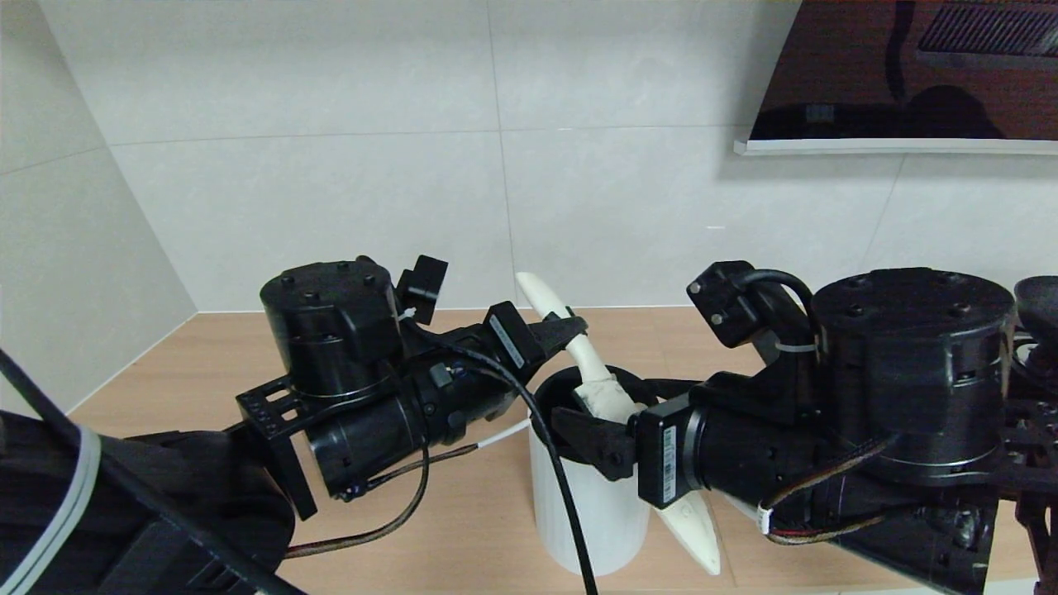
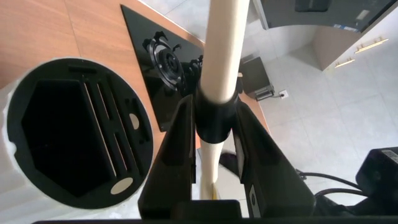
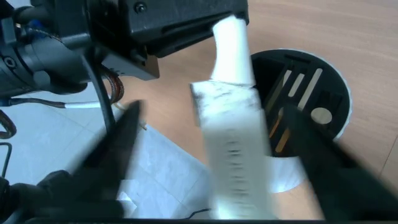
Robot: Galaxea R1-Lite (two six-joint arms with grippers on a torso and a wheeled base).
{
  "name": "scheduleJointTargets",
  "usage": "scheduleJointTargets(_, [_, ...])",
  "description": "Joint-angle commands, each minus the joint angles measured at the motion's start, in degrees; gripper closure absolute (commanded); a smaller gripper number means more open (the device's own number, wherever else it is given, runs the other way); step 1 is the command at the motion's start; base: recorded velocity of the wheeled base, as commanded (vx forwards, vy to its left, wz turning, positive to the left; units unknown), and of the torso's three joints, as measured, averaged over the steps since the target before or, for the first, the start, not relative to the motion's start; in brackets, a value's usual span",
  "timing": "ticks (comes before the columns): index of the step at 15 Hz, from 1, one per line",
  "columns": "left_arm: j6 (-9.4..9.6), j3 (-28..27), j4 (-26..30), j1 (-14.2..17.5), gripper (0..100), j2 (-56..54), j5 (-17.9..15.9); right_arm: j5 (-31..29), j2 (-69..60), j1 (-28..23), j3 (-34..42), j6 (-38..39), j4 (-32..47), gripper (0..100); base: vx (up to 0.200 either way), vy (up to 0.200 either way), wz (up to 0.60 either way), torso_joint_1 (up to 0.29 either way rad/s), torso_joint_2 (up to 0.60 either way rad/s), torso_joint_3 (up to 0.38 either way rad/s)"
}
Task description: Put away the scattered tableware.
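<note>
left gripper (image 1: 570,330): fingers closed on white utensil (image 1: 545,297) | right gripper (image 1: 607,405): fingers open around it | utensil: tilted over holder (image 1: 612,521), low end outside at 5 o'clock | risk: if let go now, it may miss and fall
</note>
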Motion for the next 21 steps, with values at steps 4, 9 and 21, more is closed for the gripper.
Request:
scheduleJointTargets(4, [-0.05,-0.11,-0.06,0.08,100,-0.45,0.32,-0.24,-2.0,-1.66,-0.12,-0.1,0.01,0,0.0,0.0,0.0,0.0,0.0,0.0])
scheduleJointTargets(9, [2.85,-6.44,9.96,1.31,100,-6.52,4.98,0.47,-4.99,-11.33,-2.32,-0.45,0.71,0,0.0,0.0,0.0,0.0,0.0,0.0])
scheduleJointTargets(21, [31.95,-22.09,29.47,-5.63,100,-6.34,45.94,1.08,-3.14,-16.52,-3.9,-0.45,2.65,0,0.0,0.0,0.0,0.0,0.0,0.0])
